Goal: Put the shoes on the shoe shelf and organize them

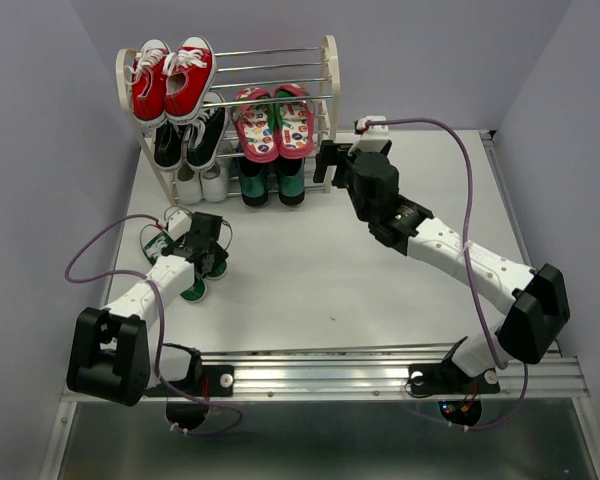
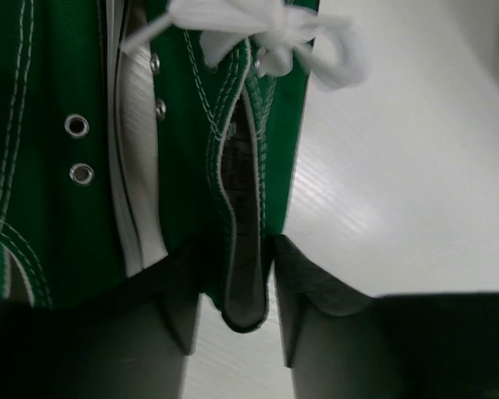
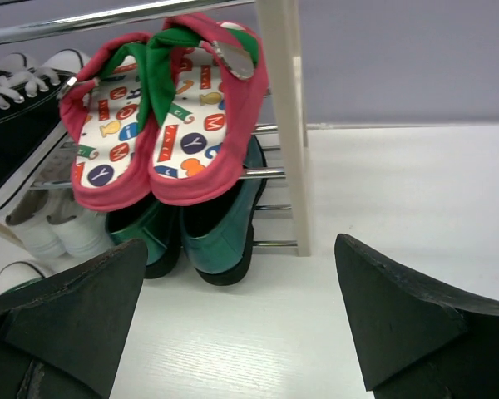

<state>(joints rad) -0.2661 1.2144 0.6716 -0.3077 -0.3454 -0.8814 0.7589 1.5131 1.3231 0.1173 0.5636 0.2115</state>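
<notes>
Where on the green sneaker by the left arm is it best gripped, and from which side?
Grip the green sneaker by the heel, coming from above with both fingers outside, one on each side. The heel is narrow, and the left claw straddles it.

Green canvas sneakers point(image 1: 156, 242) lie near the surface's left edge. Pink flip-flops point(image 1: 275, 122) and green loafers point(image 1: 272, 182) sit on the far-edge shoe shelf point(image 1: 329, 70).

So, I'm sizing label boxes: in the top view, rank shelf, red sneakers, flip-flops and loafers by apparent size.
1. shelf
2. red sneakers, only slightly larger than the next
3. flip-flops
4. loafers, smallest as seen, though the flip-flops hide much of them
</notes>
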